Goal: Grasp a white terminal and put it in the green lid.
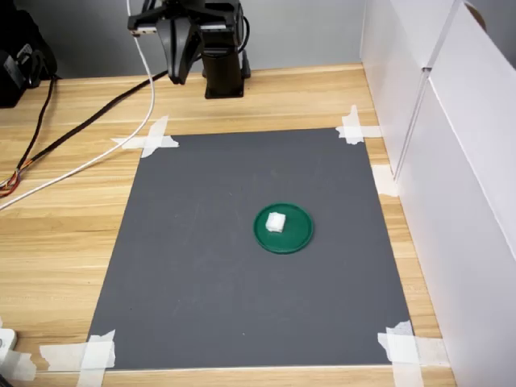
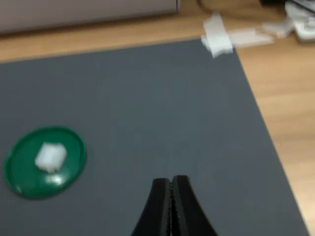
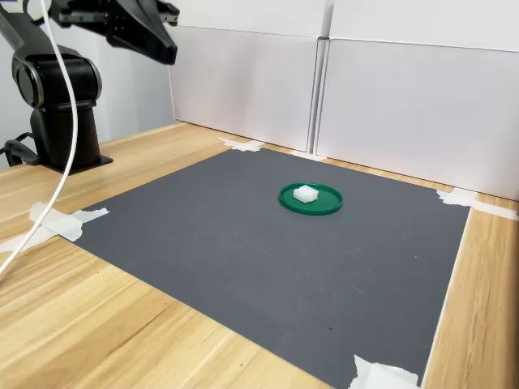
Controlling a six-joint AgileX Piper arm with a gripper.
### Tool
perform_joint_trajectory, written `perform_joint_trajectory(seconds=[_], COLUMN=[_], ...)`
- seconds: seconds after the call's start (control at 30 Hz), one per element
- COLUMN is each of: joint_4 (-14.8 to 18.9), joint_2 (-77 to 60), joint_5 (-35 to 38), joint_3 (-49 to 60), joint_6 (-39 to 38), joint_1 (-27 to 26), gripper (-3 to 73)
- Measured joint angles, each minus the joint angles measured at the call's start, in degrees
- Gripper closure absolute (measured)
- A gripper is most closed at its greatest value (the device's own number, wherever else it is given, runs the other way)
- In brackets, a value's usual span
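Note:
The green lid (image 1: 284, 228) lies on the dark grey mat (image 1: 201, 266), right of centre in the first exterior view. The white terminal (image 1: 276, 222) rests inside it. Both exterior views show this; in the second exterior view the lid (image 3: 310, 198) holds the terminal (image 3: 306, 193) near its middle. In the wrist view the lid (image 2: 29, 179) with the terminal (image 2: 50, 157) sits well off to one side of my gripper (image 2: 171, 183). My gripper (image 3: 154, 40) is shut and empty, raised high near the arm's base (image 1: 223, 64), far from the lid.
White tape (image 1: 153, 139) holds the mat's corners to the wooden table (image 1: 56, 218). White panels (image 1: 451, 161) wall the first exterior view's right side. A white cable (image 1: 121, 145) and black cables (image 1: 81, 117) trail across the table at the back left.

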Motion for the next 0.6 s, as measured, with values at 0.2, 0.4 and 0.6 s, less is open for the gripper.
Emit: perform_joint_trajectory(seconds=[0.2, 0.4, 0.6], joint_4=[0.0, 0.0, 0.0], joint_2=[-8.4, -14.2, -16.1], joint_5=[1.2, 1.4, 3.8], joint_3=[7.1, 13.0, 13.9], joint_6=[0.0, 0.0, 0.0], joint_1=[0.0, 0.0, 0.0], gripper=[71.5, 71.5, 71.5])
